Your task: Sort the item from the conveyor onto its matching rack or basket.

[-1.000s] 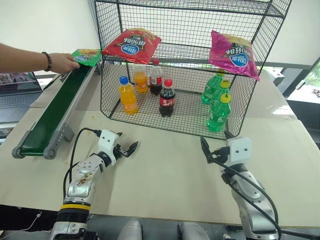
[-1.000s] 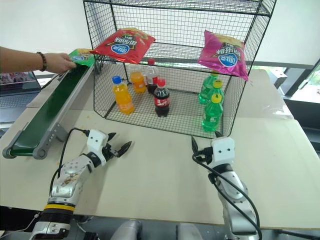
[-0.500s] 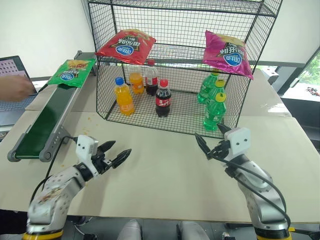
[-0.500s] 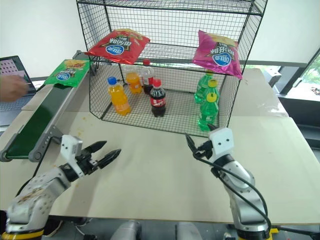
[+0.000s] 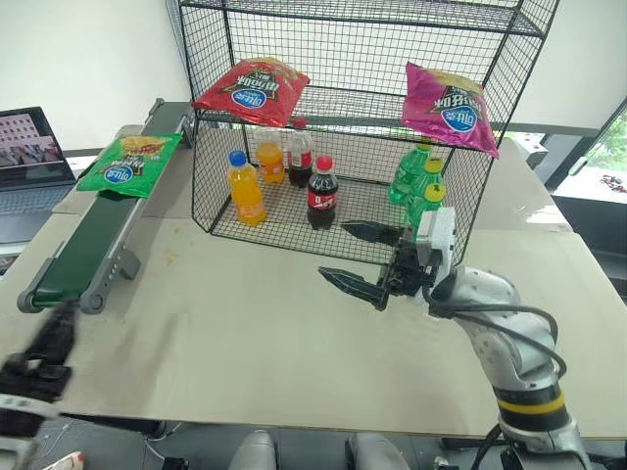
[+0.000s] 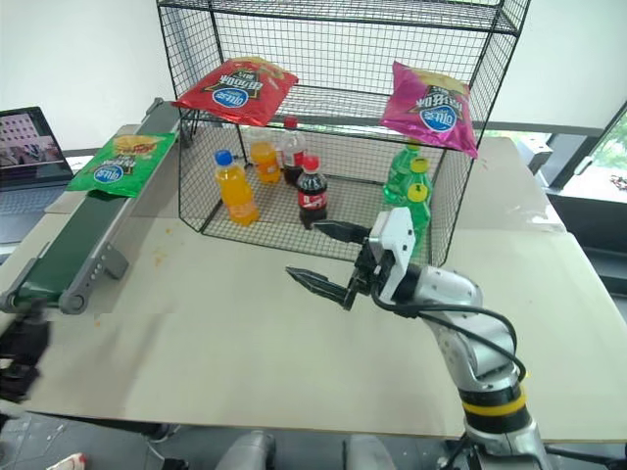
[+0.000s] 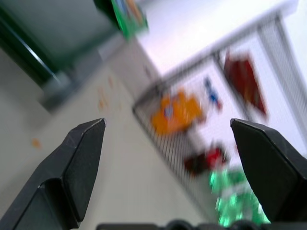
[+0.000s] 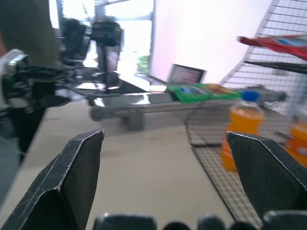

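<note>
Beige desk [image 5: 245, 343] under white walls, centre of frame. Green chip bag [image 5: 129, 162] lies flat on the far end of the conveyor [image 5: 93, 240], upper left of the frame, untouched and well apart from both grippers. Conveyor runs diagonally down toward the lower left edge. Just right of it stands the black wire rack [image 5: 362, 117], upper centre. Red bag [image 5: 253, 90] on the rack's upper shelf at left, magenta bag [image 5: 451, 108] at right. On the rack's bottom grid: orange bottle [image 5: 245, 188] and cola bottle [image 5: 322, 193] among others, green bottles [image 5: 419, 186] at right. Laptop [image 5: 29, 147] at the left edge, behind the conveyor.

Right gripper [image 5: 361, 257] hangs above the desk, centre-right, just in front of the rack, pointing toward frame left, fingers spread wide, nothing held. Left gripper [image 7: 168, 158] also released, fingers wide, empty; its arm blurred at lower left corner.
</note>
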`<move>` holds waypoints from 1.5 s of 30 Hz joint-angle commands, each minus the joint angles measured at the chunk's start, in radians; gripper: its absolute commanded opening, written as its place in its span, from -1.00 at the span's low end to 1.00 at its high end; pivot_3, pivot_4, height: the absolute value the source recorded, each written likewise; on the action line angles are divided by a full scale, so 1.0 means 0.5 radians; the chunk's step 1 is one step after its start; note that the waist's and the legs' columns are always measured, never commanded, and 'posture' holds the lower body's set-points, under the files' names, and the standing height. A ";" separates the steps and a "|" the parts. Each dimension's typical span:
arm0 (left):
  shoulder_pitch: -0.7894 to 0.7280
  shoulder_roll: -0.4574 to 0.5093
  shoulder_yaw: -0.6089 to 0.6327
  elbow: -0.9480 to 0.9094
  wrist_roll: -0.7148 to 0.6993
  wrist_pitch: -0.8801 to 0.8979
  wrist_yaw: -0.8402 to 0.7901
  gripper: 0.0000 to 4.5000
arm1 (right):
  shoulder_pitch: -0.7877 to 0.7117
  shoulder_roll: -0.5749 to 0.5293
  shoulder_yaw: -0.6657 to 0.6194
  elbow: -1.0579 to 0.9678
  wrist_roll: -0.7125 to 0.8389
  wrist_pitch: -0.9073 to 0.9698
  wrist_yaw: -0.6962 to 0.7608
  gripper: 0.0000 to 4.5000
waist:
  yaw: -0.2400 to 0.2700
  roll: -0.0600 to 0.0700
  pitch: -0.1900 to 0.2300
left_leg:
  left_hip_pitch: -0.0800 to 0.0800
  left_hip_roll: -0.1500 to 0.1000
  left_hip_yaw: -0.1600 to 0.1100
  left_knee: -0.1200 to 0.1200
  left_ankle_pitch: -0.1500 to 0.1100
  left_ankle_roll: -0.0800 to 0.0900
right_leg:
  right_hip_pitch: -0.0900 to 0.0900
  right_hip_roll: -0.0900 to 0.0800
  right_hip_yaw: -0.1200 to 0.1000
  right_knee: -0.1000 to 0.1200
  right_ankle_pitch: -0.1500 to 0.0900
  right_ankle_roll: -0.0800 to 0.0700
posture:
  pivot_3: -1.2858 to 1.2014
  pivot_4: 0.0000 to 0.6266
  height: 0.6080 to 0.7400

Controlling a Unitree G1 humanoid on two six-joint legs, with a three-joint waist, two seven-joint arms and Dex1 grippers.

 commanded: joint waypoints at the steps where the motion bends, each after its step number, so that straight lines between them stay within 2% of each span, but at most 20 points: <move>1: -0.002 -0.073 0.014 0.056 -0.195 -0.126 0.157 0.97 | -0.130 -0.026 0.048 0.012 0.099 0.009 0.200 1.00 | 0.003 0.001 0.001 | 0.004 0.000 0.000 -0.001 0.000 0.000 | 0.005 0.000 0.000 -0.003 0.000 0.000 | 0.03 -0.52 1.00; 5: -0.104 -0.102 0.035 0.134 -0.262 -0.230 0.202 0.97 | -0.255 -0.014 0.086 0.054 0.137 0.034 0.280 1.00 | 0.006 -0.002 0.000 | 0.006 -0.001 0.001 -0.003 -0.001 0.000 | 0.007 0.000 0.000 -0.006 0.000 0.000 | 0.03 -0.52 1.00; 18: -0.401 0.106 -0.074 0.452 -0.148 -0.229 0.320 0.97 | -0.426 0.027 0.118 0.098 0.185 0.063 0.404 1.00 | 0.009 -0.004 0.000 | 0.006 0.000 0.001 -0.004 -0.002 -0.001 | 0.006 0.001 -0.001 -0.006 0.000 0.000 | 0.03 -0.52 1.00; 28: -0.402 0.109 -0.076 0.472 -0.110 -0.182 0.283 0.97 | -0.413 0.012 0.118 0.061 0.173 0.065 0.402 1.00 | 0.002 -0.004 0.000 | 0.006 0.000 0.001 -0.007 -0.002 -0.002 | 0.005 0.001 -0.001 -0.008 0.000 0.000 | 0.03 -0.52 1.00; 40: -0.397 0.200 -0.054 0.637 -0.069 -0.097 0.173 0.97 | -0.408 0.003 0.111 0.017 0.197 0.097 0.349 1.00 | -0.002 -0.004 0.001 | 0.006 0.000 0.001 -0.008 -0.002 -0.002 | 0.004 0.001 -0.001 -0.009 -0.001 -0.001 | 0.03 -0.52 1.00; 45: -0.393 0.203 -0.100 0.730 0.033 -0.048 0.131 0.97 | -0.438 0.018 0.098 0.019 0.209 0.117 0.315 1.00 | -0.002 -0.005 0.002 | 0.005 0.000 0.001 -0.009 -0.003 -0.003 | 0.004 0.000 -0.001 -0.010 -0.001 -0.001 | 0.03 -0.52 1.00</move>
